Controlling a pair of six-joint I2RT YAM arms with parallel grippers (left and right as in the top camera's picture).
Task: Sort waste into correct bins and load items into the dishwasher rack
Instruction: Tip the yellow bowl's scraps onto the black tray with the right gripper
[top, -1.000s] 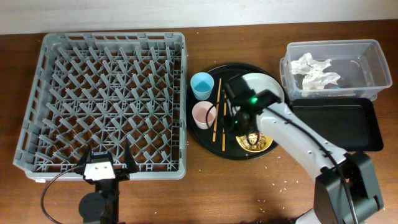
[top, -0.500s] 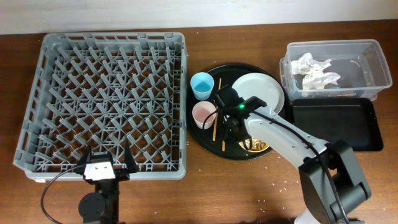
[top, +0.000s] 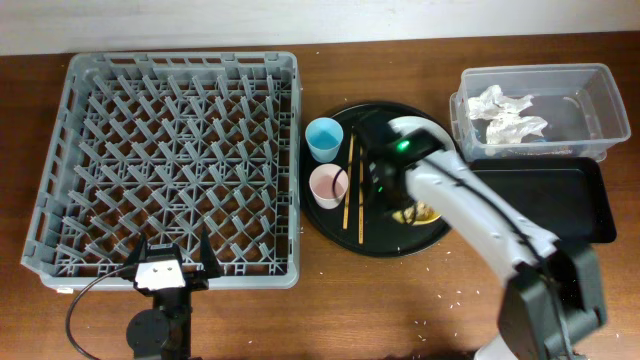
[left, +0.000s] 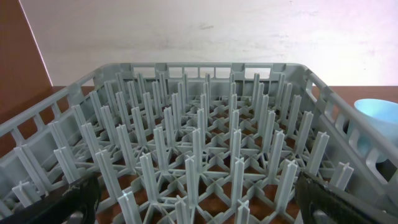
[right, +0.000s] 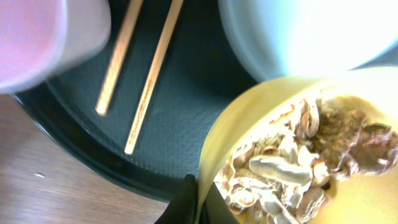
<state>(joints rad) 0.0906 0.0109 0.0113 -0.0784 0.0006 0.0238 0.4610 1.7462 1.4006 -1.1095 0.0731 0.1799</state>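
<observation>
Right wrist view: the right gripper (right: 194, 202) pinches the rim of the round yellow plastic bowl (right: 217, 143), heaped with beige-brown food scraps (right: 292, 168), over the large round black tray (right: 186, 124). That rim hold likely suits tipping them into the shallow black rectangular tray (top: 545, 200) on the right. The left gripper (top: 177, 250) rests spread wide at the grey pegged dishwasher rack's (top: 170, 160) near edge. The dark wooden table (top: 400, 310) is crumb-speckled, with a pale wall beyond.

Wooden table (top: 330, 310) carries grey rack (top: 170, 160), round tray (top: 328, 224), clear tub (top: 580, 112), shallow black tray (top: 575, 200).
</observation>
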